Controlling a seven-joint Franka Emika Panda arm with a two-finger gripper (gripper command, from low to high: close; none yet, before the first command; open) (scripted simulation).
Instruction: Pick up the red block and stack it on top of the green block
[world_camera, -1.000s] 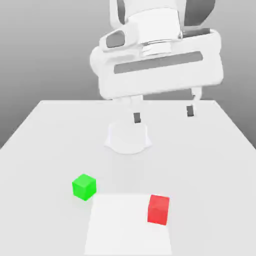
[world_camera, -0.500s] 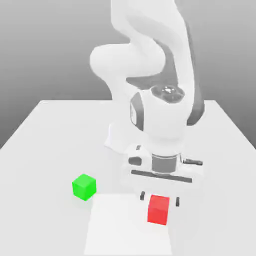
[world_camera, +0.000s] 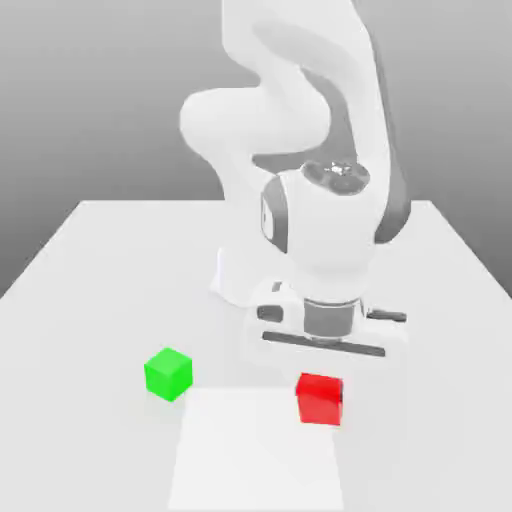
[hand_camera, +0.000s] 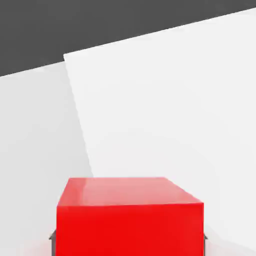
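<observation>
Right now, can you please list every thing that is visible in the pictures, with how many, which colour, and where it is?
red block: one, bright red, held just above the table near the front, at the exterior view's right, lifted off the paler square, under the tool and between its fingertips.
green block: one, bright green, on the table at the exterior view's left of the red block, apart from it, beside a corner of the paler square.
paler square: one, white, flat on the table at the front.
table: one, light grey, under everything.
arm: one, white, rising from its base at the middle of the table and bent down over the red block.
tool: one, white, pointing down, shut on the red block.
</observation>
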